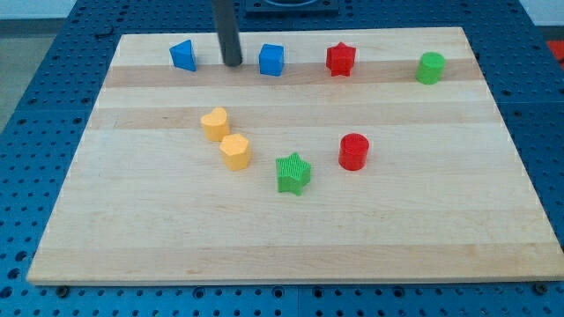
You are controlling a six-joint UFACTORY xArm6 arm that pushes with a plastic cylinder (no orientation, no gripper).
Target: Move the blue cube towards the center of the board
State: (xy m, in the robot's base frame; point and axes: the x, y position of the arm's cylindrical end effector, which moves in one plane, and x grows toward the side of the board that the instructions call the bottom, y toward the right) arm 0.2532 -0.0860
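The pale wooden board (291, 229) looks smooth and matt with visible grain, while the green star (293, 173) is smooth and plain.

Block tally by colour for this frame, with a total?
Blue: 2, cube and wedge-like block
Red: 2, star and cylinder
Green: 2, cylinder and star
Yellow: 2, and
Total: 8
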